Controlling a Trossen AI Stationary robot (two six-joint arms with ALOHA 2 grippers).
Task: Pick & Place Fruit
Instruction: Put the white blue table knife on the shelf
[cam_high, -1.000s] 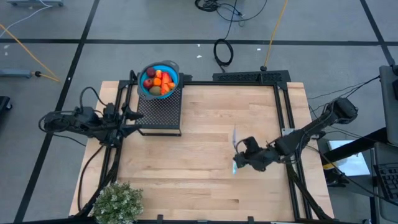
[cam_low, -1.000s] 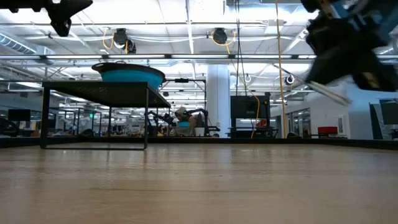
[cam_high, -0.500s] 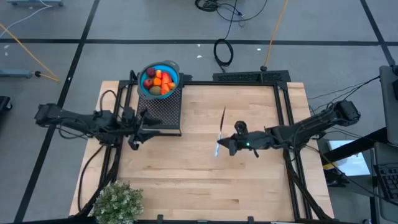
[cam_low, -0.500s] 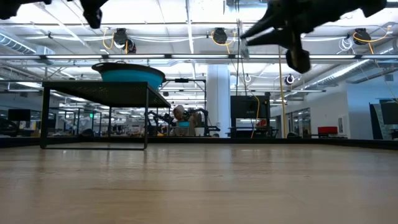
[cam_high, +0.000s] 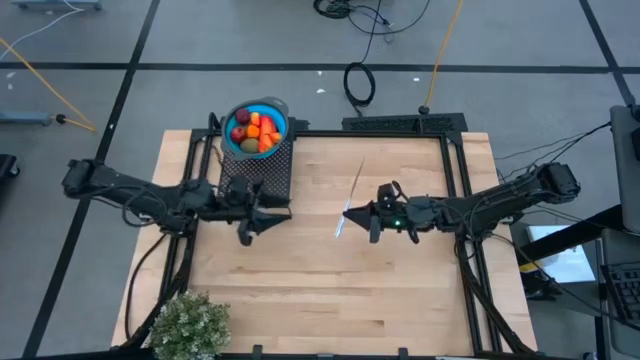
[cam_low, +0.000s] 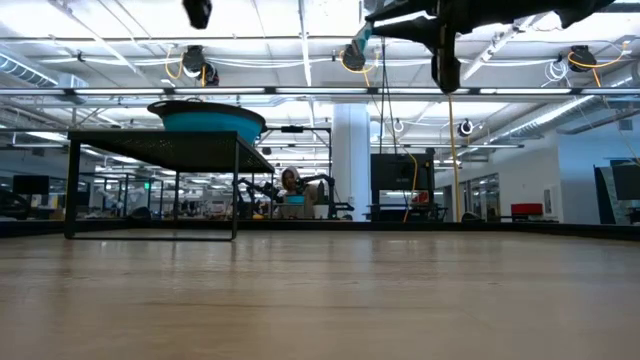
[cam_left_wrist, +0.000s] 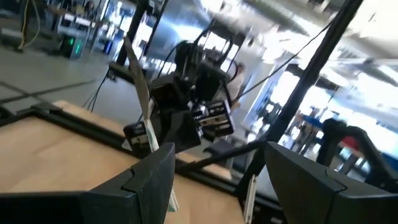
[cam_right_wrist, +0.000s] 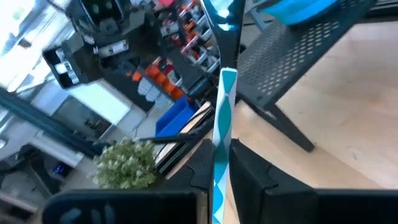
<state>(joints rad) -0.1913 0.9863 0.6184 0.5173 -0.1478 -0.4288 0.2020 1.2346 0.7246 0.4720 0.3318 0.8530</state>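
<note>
Right gripper (cam_high: 371, 216): clenched on the slim white and blue utensil (cam_high: 351, 198), held above the middle of the table (cam_high: 400, 290); the utensil angles from the fingers toward the far side; right wrist view shows it pinched between the two dark fingers, blade pointing toward the mesh stand (cam_right_wrist: 292, 56)

Left gripper (cam_high: 248, 228): fingers spread, holding nothing, hovering off the near right corner of the mesh stand, facing the right gripper across a gap; left wrist view shows the utensil (cam_left_wrist: 140, 99) standing in the other gripper ahead

Fruit (cam_high: 254, 130): red, orange and olive pieces heaped in the blue bowl (cam_high: 278, 108), which sits on the far end of the mesh stand, far left of the table

Green plant (cam_high: 189, 323): near left corner, well apart

Handling note (judgement): likely a handover or scooping approach; keep the utensil pinch firm and steady, line the open left fingers on the free shaft before closing, release only once the second grip is secure, and stay clear of the stand's edge
</note>
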